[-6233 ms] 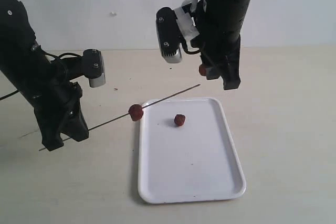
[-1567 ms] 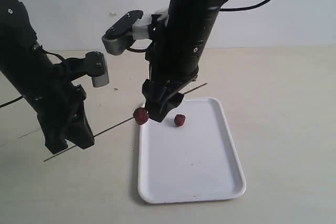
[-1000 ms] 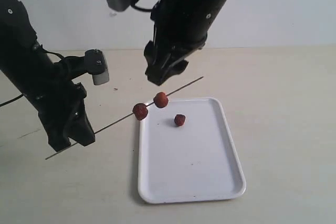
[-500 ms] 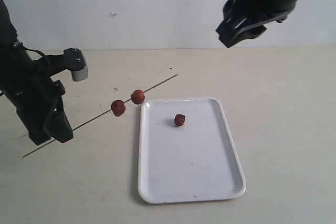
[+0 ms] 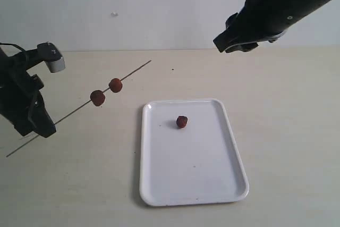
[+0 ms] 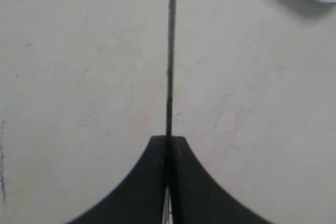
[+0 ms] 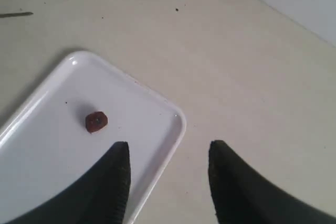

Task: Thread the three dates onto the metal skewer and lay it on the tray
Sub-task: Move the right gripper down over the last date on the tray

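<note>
My left gripper point(image 5: 40, 127) is shut on the metal skewer point(image 5: 74, 111) near its lower end, at the far left of the exterior view. The thin rod slants up to the right, left of the tray point(image 5: 234, 147). Two dates point(image 5: 98, 98) point(image 5: 115, 85) sit threaded on it side by side. The third date point(image 5: 181, 122) lies loose on the white tray's far half. The left wrist view shows the skewer point(image 6: 170, 51) running straight out from the shut gripper point(image 6: 168, 141). My right gripper point(image 5: 226, 45) hangs open and empty, high at the upper right; its wrist view shows the gripper point(image 7: 167, 150) over the tray's corner point(image 7: 176, 124) and the date point(image 7: 96, 121).
The pale tabletop point(image 5: 287, 131) stretches to the right of the tray, with a white wall point(image 5: 133, 9) behind. A few dark specks point(image 5: 172, 69) dot the table near the skewer's tip.
My left arm has drawn the skewer with its two dates leftward, off the tray. The right gripper, which let go of the second date, has risen away to the upper right.
</note>
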### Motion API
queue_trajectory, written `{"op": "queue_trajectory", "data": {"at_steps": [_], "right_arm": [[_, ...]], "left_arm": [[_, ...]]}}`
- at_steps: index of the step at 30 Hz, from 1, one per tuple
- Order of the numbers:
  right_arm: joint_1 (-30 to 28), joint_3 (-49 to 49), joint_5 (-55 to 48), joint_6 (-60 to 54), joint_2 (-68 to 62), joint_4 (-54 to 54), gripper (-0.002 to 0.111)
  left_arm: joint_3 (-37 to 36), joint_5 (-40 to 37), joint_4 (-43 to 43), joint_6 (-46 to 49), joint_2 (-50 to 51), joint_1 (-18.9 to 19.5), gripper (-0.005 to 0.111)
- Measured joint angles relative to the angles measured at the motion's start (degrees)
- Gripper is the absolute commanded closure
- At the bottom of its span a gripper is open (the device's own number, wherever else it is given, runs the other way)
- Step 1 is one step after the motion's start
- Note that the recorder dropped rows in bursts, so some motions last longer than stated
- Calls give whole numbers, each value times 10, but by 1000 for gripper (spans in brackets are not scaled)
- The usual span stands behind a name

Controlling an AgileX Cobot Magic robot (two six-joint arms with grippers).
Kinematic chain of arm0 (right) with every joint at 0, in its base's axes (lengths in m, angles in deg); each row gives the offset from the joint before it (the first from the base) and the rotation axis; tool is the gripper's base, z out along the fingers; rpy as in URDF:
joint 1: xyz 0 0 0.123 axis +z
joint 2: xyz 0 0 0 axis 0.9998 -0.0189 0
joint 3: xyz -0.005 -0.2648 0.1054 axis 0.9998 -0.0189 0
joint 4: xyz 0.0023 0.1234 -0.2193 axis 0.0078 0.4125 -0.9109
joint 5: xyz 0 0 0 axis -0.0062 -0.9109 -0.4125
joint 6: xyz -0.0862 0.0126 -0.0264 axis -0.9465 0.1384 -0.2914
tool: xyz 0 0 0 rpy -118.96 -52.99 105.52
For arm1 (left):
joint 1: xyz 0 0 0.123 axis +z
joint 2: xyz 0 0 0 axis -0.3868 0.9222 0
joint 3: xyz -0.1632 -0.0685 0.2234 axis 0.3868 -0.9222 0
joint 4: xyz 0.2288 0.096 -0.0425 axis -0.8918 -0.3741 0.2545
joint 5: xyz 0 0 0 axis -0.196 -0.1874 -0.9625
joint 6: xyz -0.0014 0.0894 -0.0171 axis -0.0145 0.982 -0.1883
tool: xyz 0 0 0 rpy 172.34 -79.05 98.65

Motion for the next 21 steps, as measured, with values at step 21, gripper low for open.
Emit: {"op": "queue_trajectory", "data": {"at_steps": [21], "right_arm": [[11,184,-195,-368,-287,124,55]], "left_arm": [[0,31,-38,0,0,0,107]]}}
